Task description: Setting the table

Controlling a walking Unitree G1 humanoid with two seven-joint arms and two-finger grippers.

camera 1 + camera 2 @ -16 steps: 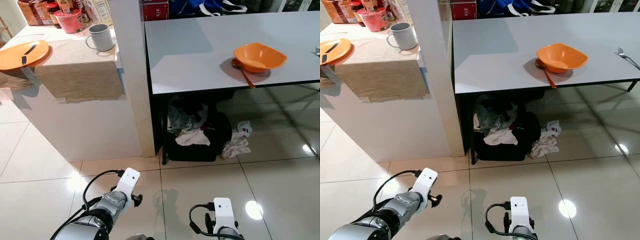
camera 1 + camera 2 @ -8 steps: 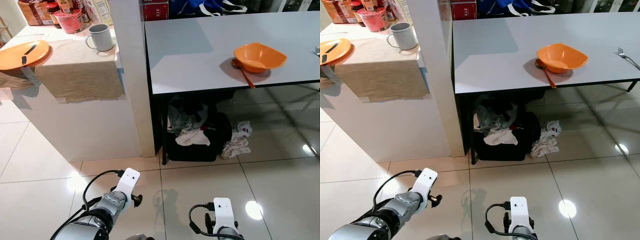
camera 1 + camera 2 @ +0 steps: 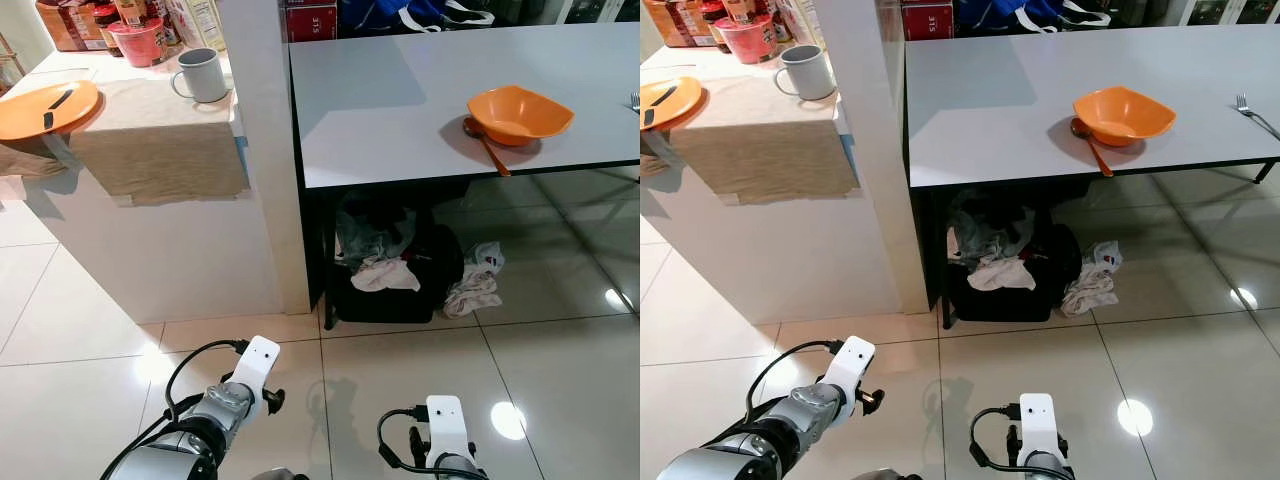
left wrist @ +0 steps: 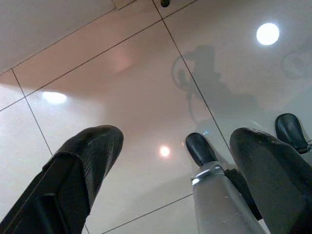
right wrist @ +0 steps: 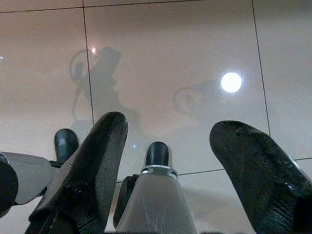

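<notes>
Hanging low over the tiled floor (image 3: 80,390), the left hand (image 4: 170,161) and right hand (image 5: 168,146) both have fingers spread, holding nothing. The orange bowl (image 3: 519,113) sits on the grey bench (image 3: 400,110), what looks like a spoon (image 3: 487,146) tucked against it.

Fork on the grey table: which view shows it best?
Right eye view. The whole fork lies near the table's far right edge, right of the orange bowl. In the left eye view the frame edge cuts it to its tines. Both wrist views look at floor tiles.
</notes>
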